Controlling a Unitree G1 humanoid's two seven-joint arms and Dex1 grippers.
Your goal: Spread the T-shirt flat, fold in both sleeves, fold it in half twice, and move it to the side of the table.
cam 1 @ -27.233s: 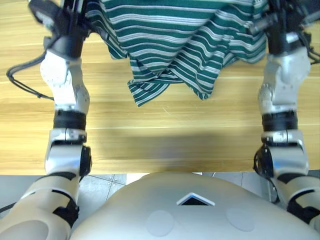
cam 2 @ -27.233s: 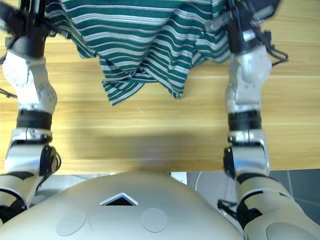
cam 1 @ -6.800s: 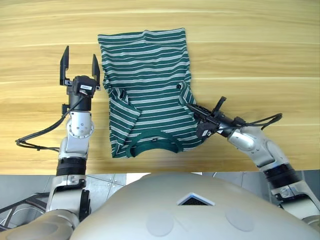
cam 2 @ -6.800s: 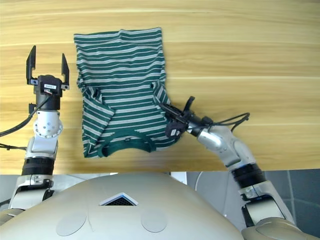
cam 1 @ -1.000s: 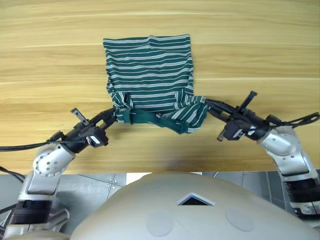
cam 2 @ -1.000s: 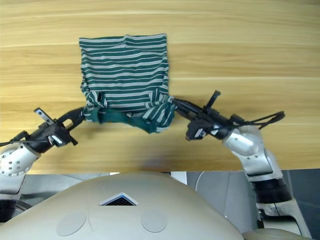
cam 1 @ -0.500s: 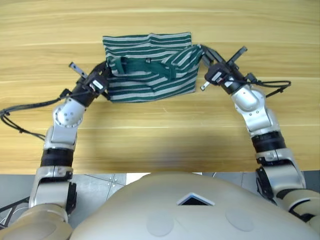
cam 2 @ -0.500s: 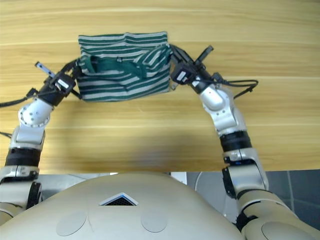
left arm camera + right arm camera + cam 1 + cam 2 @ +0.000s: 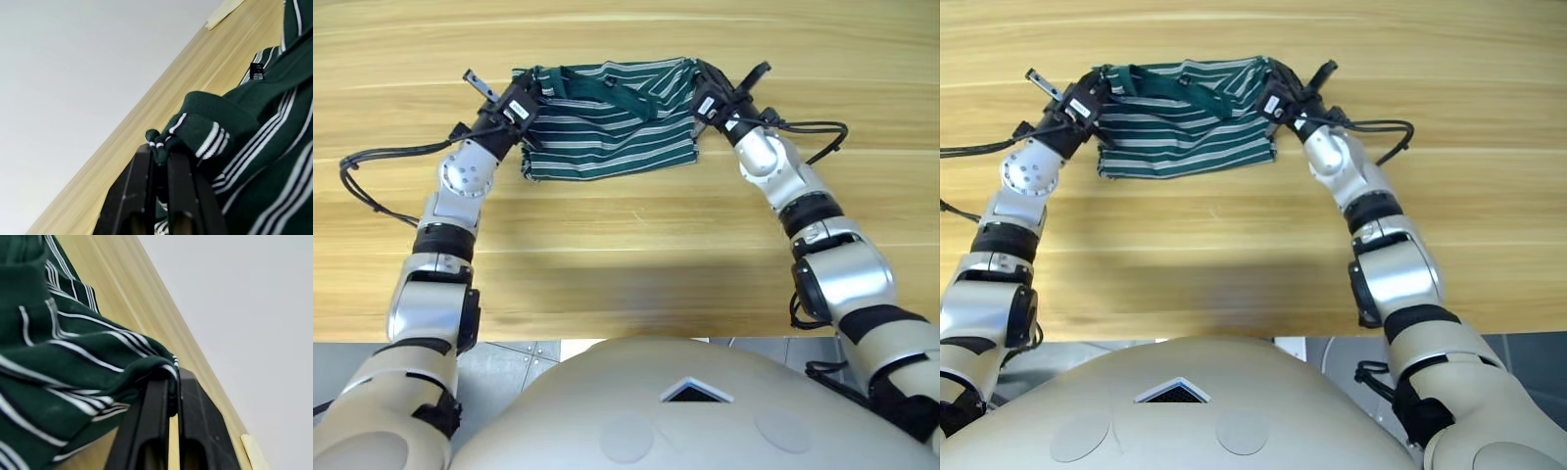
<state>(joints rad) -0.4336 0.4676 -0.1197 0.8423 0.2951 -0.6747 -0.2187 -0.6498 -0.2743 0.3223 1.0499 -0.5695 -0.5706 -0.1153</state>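
Toward the table's [image 9: 626,255] far edge you have one T-shirt [image 9: 607,142], folded over; your left gripper [image 9: 530,88] and right gripper [image 9: 697,83] each pinch a corner, now carried farther back than before.

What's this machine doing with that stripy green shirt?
A two-armed robot is folding a T-shirt on a wooden table. The left gripper and the right gripper are each clamped on a corner of the fabric at the far side of the shirt. The collar end lies doubled over towards the far edge, so the shirt looks folded in half once. The second fold and the move to the table's side are not yet done.
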